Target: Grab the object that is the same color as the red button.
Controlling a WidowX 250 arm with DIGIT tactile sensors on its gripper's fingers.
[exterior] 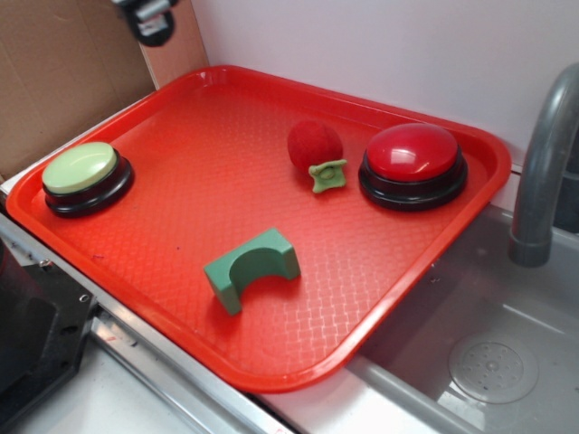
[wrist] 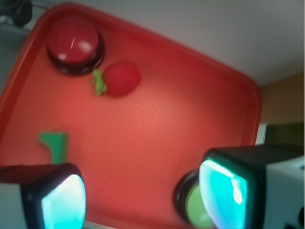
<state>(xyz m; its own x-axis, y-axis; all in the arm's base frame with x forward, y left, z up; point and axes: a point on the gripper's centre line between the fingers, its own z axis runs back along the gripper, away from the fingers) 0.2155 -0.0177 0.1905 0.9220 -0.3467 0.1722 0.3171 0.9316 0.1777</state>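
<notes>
The object, a small matte red ball with a light-green star leaf at its front, lies on the red tray just left of the red button, a glossy dome on a black base. In the wrist view the ball and red button lie far ahead. My gripper is open, its cyan pads wide apart with nothing between them, high over the tray's left end. In the exterior view only a bit of the gripper shows at the top left.
A pale-green button on a black base sits at the tray's left end. A dark-green arch block lies near the front. A grey faucet and sink are to the right, cardboard at the back left.
</notes>
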